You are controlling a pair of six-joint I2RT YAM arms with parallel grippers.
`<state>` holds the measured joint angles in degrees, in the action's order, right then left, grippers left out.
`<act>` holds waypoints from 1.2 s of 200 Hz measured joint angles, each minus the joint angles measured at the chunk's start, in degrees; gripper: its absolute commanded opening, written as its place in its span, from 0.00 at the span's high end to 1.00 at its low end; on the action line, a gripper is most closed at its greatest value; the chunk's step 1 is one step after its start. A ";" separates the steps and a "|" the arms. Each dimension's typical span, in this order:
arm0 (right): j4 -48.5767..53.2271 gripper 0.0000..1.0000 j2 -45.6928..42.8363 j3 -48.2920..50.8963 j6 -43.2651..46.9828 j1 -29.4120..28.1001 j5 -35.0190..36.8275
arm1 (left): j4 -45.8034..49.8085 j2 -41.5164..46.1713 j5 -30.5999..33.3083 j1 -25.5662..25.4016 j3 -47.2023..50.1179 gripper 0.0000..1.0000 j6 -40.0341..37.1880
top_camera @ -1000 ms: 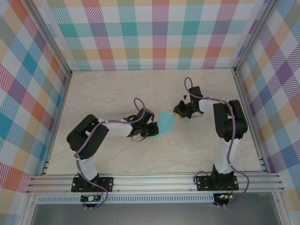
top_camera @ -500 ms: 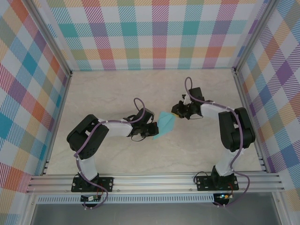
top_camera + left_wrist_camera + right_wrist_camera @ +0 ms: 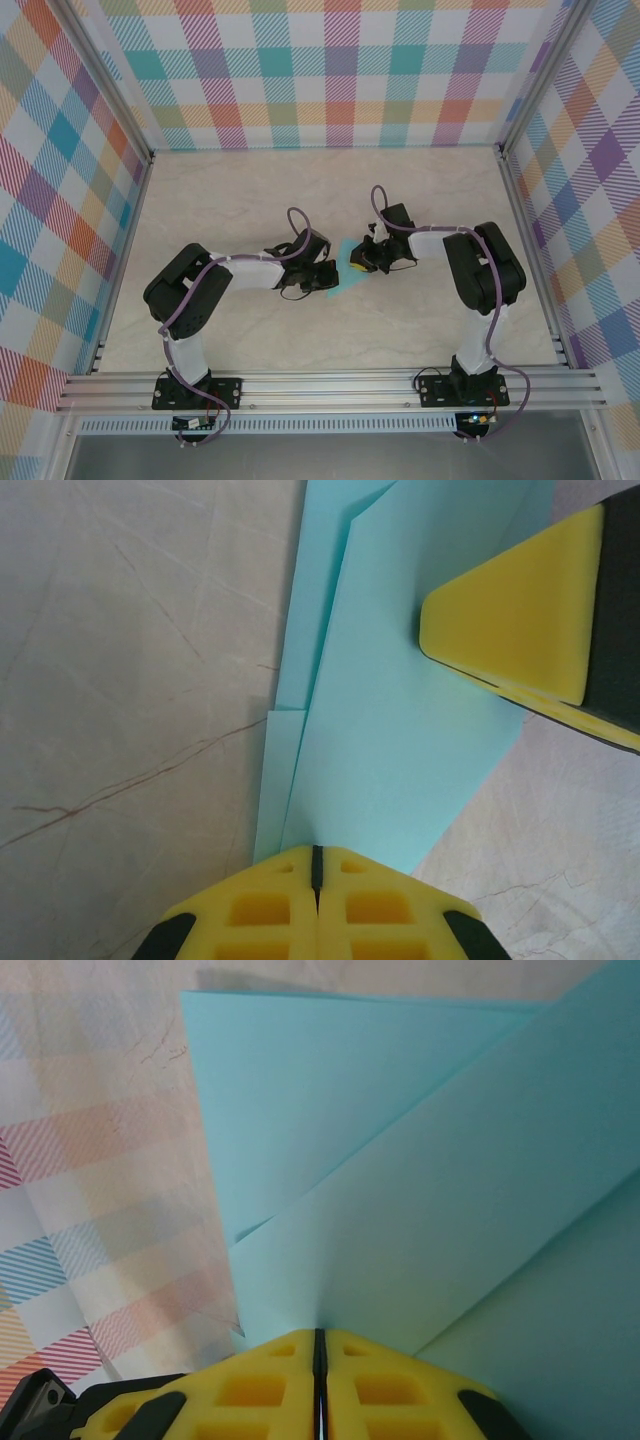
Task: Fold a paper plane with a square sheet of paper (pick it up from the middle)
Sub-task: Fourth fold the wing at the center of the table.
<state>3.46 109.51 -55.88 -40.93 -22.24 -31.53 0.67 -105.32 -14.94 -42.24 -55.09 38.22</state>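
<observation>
Now, with left jaws and right jaws each shut and pressing down on the part-folded paper [image 3: 400, 740] over the middle of the table [image 3: 250, 200], I should hold its layers taut and aligned, pressing the crease evenly.

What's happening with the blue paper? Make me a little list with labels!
Paper: light turquoise sheet, partly folded, layers overlapping
Where: middle of the table, between the two arms
Left tool: shut, pressing down on one edge of the sheet
Right tool: shut, pressing down on the sheet from the opposite side
Plane finished: not yet
</observation>
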 measured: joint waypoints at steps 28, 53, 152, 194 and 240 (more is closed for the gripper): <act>0.55 0.90 0.11 -0.28 0.76 0.00 0.02 | 3.93 0.04 -0.66 0.00 -1.60 0.88 -0.39; 0.85 0.91 0.22 -0.48 1.14 0.00 -0.02 | 6.69 0.07 -3.08 0.00 -2.60 0.88 -0.17; 0.72 0.91 0.55 -0.48 1.14 0.02 -0.70 | 6.43 0.07 -6.71 0.42 -2.43 0.89 1.77; 0.70 0.91 0.59 -0.48 1.27 0.07 -0.85 | 5.40 0.09 -6.64 0.87 -0.76 0.90 1.73; 0.66 0.91 0.59 -0.48 1.33 0.04 -0.85 | 4.57 1.68 -6.40 0.92 1.55 0.92 1.16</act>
<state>4.12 110.10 -56.36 -39.59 -22.20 -32.38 5.23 -103.63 -21.34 -41.32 -53.54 39.38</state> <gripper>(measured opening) 0.093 0.087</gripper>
